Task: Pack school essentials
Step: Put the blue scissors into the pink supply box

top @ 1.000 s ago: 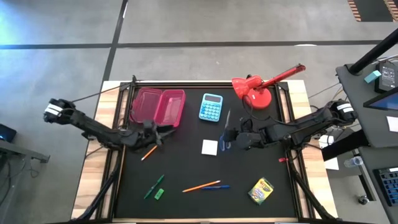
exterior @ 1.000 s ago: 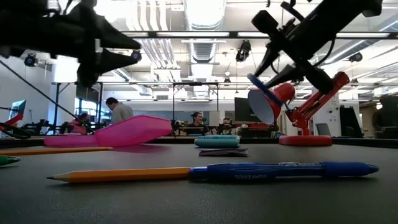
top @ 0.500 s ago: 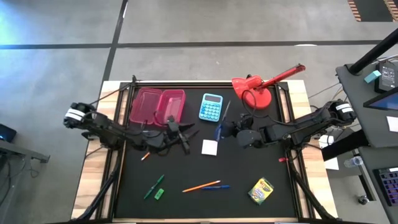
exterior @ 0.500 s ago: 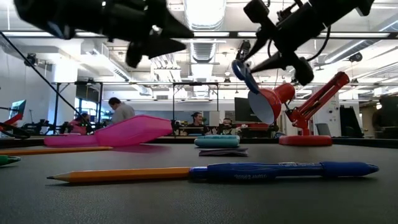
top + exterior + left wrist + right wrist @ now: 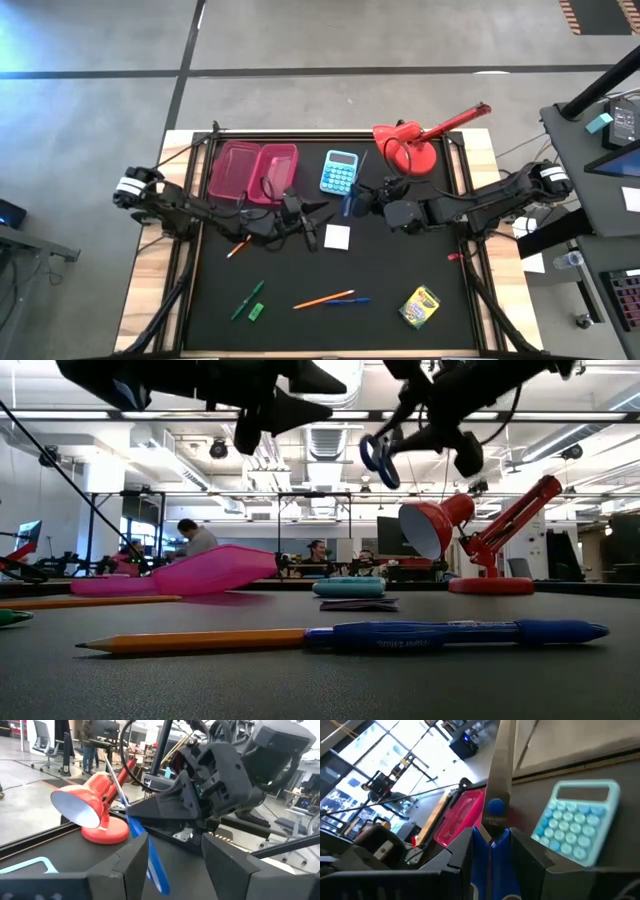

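My right gripper [image 5: 366, 196] is shut on the blue-handled scissors [image 5: 352, 190], high above the mat between the calculator and the lamp. My left gripper [image 5: 316, 213] is open and level, just left of the scissors. In the left wrist view the scissors' blue handle [image 5: 154, 867] shows between my left fingers, but whether they touch it I cannot tell. On the mat lie the white square pad [image 5: 337, 237], an orange pencil [image 5: 238, 247], a second orange pencil beside the blue pen [image 5: 330, 298], the green marker [image 5: 248, 298], the green eraser [image 5: 256, 311] and the crayon box [image 5: 420, 306]. My right gripper pinches the scissors between its two fingers on the blue handle part just behind the pivot [image 5: 492, 840]. The fingers come from the table's right. The shut blades [image 5: 501, 765] point on toward the far edge. The handle loops [image 5: 378, 455] stick out lower down, and the scissors are clear of the mat.
An open pink case [image 5: 253, 170] lies at the far left of the mat. The light-blue calculator [image 5: 340, 172] and the red desk lamp [image 5: 415, 145] stand at the far side, close to the two grippers. People show in the room behind the table.
My left gripper has gone up and toward the table's right, away from the pink case and close to the scissors. My right gripper has lifted the scissors higher and carried them a little toward the far left, toward my left gripper.
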Controlling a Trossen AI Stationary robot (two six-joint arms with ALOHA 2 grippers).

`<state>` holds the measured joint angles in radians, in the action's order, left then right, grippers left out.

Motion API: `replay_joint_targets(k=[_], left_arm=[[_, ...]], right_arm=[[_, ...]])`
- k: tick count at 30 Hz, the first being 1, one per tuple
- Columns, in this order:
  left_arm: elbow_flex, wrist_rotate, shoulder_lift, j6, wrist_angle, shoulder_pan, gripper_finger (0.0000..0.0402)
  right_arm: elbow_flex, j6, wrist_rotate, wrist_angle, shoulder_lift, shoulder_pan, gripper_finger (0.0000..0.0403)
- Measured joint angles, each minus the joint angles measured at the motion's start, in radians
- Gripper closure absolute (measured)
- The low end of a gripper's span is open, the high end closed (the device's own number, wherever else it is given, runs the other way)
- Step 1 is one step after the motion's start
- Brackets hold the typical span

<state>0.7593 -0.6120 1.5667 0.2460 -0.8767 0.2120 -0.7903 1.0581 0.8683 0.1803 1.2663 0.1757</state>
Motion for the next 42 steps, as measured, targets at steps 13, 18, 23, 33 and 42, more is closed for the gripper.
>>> replay_joint_targets(k=[13,18,23,33,42], left_arm=[[0.049,-0.008,0.014,0.001,0.009,-0.056,0.0233],[0.064,0.008,0.013,0.000,0.004,-0.062,0.0233],[0.067,0.009,0.012,0.000,0.004,-0.067,0.0233],[0.098,0.017,0.019,0.003,0.004,-0.094,0.0233],[0.102,0.009,0.022,0.005,0.067,-0.102,0.0275]], right_arm=[[-0.158,-0.307,0.072,-0.001,0.000,-0.002,0.0305],[-0.206,-0.386,0.077,-0.011,0.000,-0.005,0.0305],[-0.217,-0.431,0.080,-0.019,0.000,-0.005,0.0305],[-0.216,-0.431,0.077,0.012,0.058,-0.006,0.0305],[-0.296,-0.451,0.075,-0.002,0.161,-0.006,0.0305]])
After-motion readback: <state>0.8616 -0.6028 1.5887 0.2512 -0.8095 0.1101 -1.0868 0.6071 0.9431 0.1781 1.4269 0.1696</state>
